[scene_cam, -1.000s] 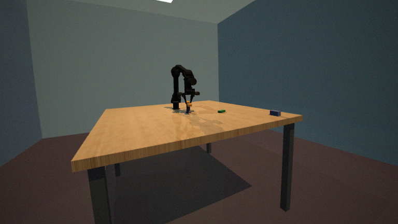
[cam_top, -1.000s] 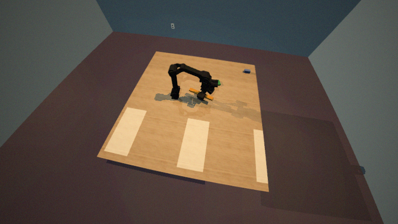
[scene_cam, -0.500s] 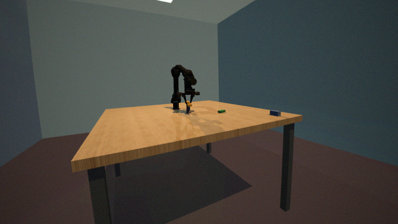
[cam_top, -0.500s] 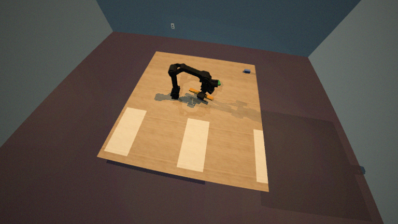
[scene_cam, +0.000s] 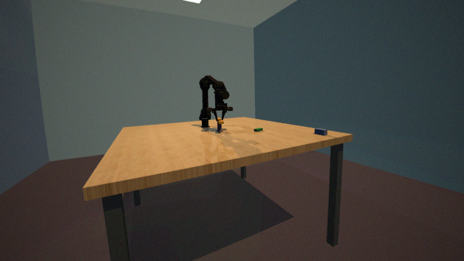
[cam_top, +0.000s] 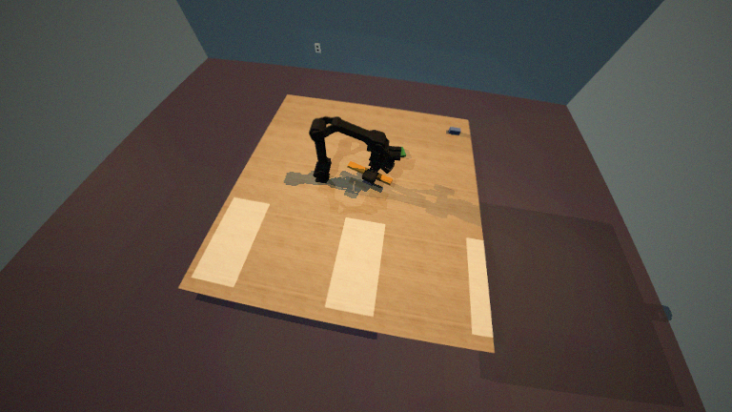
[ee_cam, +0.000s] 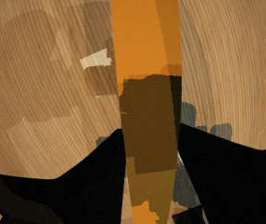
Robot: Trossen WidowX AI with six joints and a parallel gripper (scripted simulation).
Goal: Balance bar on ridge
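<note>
The long orange bar [cam_top: 355, 167] [scene_cam: 220, 122] [ee_cam: 139, 37] is above the table, between the fingers of my gripper [cam_top: 370, 174] [scene_cam: 219, 119] [ee_cam: 149, 133], which is shut on it near its middle. In the wrist view the bar runs from top to bottom between the two black fingers. A narrow dark blue upright piece, seemingly the ridge [scene_cam: 219, 127], stands directly under the bar in the exterior view. Whether the bar touches its top is too small to tell. The exterior camera sees the bar almost end-on, so its level is hard to judge.
A green block [cam_top: 403, 152] [scene_cam: 258, 129] lies on the table beyond the gripper, partly hidden by the arm in the top view. A blue block [cam_top: 454, 131] [scene_cam: 321, 132] lies near the table's far right corner in the top view.
</note>
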